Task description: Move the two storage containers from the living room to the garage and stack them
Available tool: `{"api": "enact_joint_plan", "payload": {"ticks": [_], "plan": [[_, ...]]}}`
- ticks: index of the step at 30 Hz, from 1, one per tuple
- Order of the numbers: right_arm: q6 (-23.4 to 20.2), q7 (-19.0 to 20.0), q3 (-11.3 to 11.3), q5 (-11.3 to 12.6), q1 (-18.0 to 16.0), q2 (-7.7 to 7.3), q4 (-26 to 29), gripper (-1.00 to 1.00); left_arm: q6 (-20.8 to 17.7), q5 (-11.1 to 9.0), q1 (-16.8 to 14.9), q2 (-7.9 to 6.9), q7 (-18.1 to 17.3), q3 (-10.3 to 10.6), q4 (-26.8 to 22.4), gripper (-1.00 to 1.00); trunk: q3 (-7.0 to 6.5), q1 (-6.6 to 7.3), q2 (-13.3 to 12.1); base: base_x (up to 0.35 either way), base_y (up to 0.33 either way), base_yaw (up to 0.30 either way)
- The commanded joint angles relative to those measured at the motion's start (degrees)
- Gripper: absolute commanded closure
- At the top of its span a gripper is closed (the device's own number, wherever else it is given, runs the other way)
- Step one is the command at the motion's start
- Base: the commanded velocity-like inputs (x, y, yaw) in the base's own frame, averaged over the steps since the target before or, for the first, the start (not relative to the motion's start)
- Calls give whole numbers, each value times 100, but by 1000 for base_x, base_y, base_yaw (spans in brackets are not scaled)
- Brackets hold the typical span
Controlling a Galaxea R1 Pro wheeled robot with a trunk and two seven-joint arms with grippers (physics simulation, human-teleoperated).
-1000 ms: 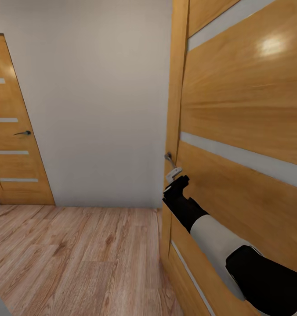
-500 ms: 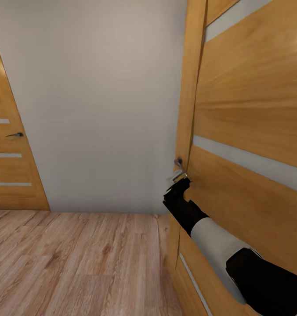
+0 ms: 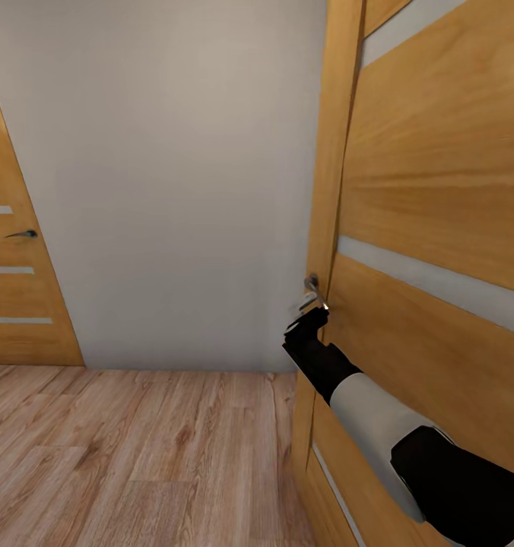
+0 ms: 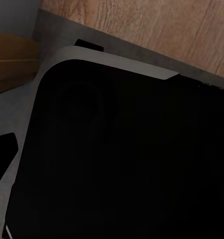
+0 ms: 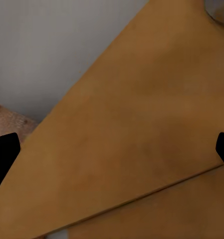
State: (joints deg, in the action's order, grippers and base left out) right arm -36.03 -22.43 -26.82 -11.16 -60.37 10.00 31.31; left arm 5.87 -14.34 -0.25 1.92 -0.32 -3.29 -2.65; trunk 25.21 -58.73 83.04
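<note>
Wood plank floor (image 3: 135, 456), two wooden doors, right pincer (image 3: 312, 310) spread at handle (image 3: 312, 286).

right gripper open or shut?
Open: in the right wrist view the two fingers sit far apart, the wooden door between them, nothing gripped.

This is the inside of a home, a hallway or room corner: light wood plank floor (image 3: 135, 456), a plain pale grey wall (image 3: 173, 175), and two interior wooden doors with pale horizontal inlay strips. One door (image 3: 439, 228) stands close at the right with a metal lever handle (image 3: 311, 292); another door (image 3: 17, 281) with a dark handle sits at the left
</note>
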Motion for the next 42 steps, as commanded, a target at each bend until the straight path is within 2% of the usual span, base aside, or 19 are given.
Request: {"api": "enact_joint_plan", "payload": {"ticks": [1, 9, 36, 37, 42], "plan": [[-95, -42, -29, -229, -45, 0, 6, -100, 15, -8, -1, 2, -3, -31, 2, -100, 5, 1, 4, 0, 0, 0], [-84, -51, 419, -231, -43, 0, -2, -100, 13, -8, -1, 2, -3, -31, 2, -100, 5, 1, 4, 0, 0, 0], [-91, -53, 476, -263, -41, -8, -2, -100, 17, -8, -1, 2, -3, -31, 2, -100, 5, 1, 4, 0, 0, 0], [-106, -92, 478, -259, -43, -174, -2, -100, 17, -8, -1, 2, -3, -31, 2, -100, 5, 1, 4, 0, 0, 0], [-120, -110, 484, -240, -44, -376, -2, -100, 17, -8, -1, 2, -3, -31, 2, -100, 5, 1, 4, 0, 0, 0]]}}
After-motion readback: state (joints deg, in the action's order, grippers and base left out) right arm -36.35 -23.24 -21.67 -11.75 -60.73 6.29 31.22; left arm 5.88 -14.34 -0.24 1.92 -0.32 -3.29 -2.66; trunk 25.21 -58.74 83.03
